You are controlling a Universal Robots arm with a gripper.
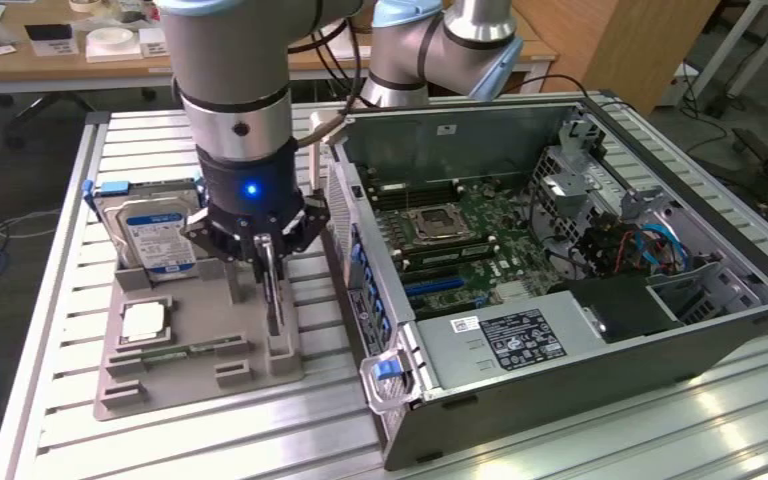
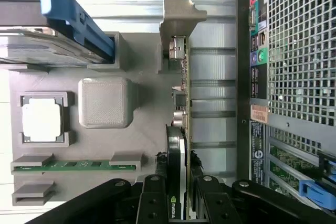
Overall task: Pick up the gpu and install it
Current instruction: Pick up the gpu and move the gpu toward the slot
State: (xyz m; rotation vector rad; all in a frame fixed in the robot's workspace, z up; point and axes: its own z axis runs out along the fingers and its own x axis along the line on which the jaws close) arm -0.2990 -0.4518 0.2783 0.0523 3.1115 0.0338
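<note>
The gpu (image 1: 273,303) hangs on edge from my gripper above the grey holder tray (image 1: 157,385), just beside the open computer case (image 1: 598,330). In the wrist view I see the gpu (image 2: 181,108) edge-on, with its silver end bracket at the far end and its black fan shroud at the near end. My gripper (image 1: 267,262) comes straight down over it. One finger (image 2: 153,200) presses each side of the shroud, so the gripper (image 2: 181,203) is shut on the card. The card's lower edge is clear of the tray.
On the tray are a silver hard drive (image 1: 151,238) in a blue bracket, a CPU (image 1: 144,320) and a green RAM stick (image 1: 191,350). The case lies open with its motherboard (image 1: 458,235) facing up. Its perforated rear panel (image 2: 299,66) runs close alongside the gpu.
</note>
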